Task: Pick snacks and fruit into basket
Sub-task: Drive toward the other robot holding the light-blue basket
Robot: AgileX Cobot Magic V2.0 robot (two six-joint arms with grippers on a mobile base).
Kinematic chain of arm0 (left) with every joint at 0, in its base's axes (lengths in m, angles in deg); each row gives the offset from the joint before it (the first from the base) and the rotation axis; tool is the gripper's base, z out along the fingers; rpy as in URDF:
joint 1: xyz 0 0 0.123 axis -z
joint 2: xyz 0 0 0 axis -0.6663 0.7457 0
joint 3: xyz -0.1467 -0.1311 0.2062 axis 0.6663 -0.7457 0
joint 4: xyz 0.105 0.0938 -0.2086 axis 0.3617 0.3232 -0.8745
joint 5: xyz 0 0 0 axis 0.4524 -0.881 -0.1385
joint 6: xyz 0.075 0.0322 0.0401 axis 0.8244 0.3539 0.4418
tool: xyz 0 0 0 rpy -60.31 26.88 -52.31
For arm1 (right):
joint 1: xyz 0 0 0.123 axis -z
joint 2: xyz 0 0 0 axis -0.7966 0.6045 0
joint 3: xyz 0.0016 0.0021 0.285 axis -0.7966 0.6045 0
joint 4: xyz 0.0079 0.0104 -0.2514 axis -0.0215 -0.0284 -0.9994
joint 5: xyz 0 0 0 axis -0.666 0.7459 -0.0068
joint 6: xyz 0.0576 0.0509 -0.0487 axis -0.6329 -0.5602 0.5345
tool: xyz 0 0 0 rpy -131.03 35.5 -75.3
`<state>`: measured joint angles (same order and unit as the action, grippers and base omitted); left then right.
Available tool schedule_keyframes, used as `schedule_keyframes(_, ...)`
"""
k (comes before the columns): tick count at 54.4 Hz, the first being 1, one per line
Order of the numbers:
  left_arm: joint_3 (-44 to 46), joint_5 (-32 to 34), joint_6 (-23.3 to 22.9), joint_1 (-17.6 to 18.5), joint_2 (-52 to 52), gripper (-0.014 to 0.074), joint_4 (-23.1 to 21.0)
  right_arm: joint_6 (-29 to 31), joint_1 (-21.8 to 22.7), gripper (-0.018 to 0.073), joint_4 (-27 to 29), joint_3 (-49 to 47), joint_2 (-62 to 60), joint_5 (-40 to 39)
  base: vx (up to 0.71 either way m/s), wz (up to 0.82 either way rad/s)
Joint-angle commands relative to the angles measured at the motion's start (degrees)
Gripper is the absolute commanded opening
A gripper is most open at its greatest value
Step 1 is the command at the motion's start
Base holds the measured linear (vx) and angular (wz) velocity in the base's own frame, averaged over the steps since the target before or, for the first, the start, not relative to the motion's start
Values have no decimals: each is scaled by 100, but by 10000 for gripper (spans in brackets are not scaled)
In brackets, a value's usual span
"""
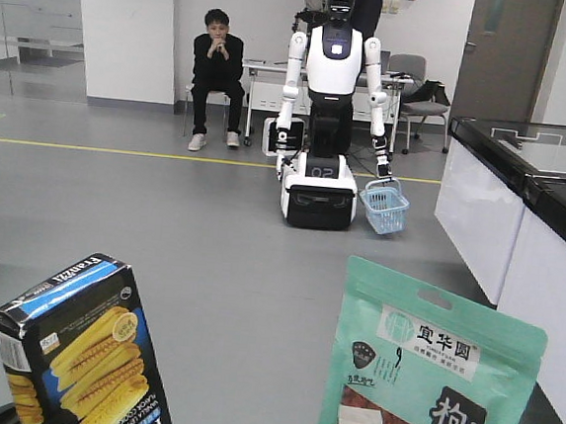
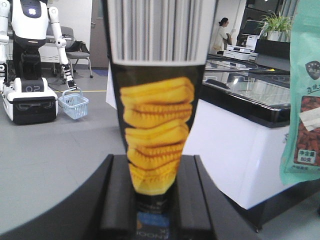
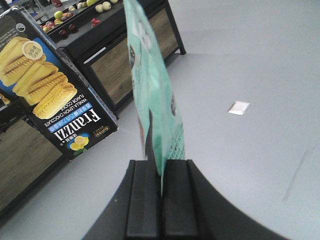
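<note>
black-and-blue cardboard printed with yellow finger-shaped pastries marks the carton (image 1: 82,353), which is held up in the air at the left, tilted, by the left gripper (image 2: 152,200). its two dark fingers (image 2: 120,200) are seen pressed against the narrow lower end of the box, so it is clamped at one end only. a slip or a swing is judged possible there, since most of the box stands above the grip and the glossy card offers little friction.

just to the right, apart from the carton, the teal pouch (image 1: 427,383) with its window of red berries is held upright by the right gripper (image 3: 161,192), which is closed on the thin lower edge of the pouch. the film is soft, so it could fold over or be pulled out of the pinch if it is moved fast. the two packs could also be knocked together, as they are carried side by side.

the basket meant for them is in view, but still out of reach. a release made without it in reach could drop both snacks on the grey floor (image 1: 209,265). this blue shopping basket (image 1: 384,207) is seen far off beside another robot (image 1: 329,107), well apart from both packs.
</note>
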<state>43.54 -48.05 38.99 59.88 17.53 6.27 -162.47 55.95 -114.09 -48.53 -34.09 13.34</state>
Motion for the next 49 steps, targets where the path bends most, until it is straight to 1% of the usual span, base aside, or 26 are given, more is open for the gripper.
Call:
schedule_keyframes(1, 139, 553, 8, 18, -91, 0, -146, 67, 7, -9, 101, -167, -45, 76, 61, -11)
schedule_keyframes(49, 139, 553, 8, 18, -91, 0, -146, 67, 7, -9, 108, -167, -45, 75, 60, -13)
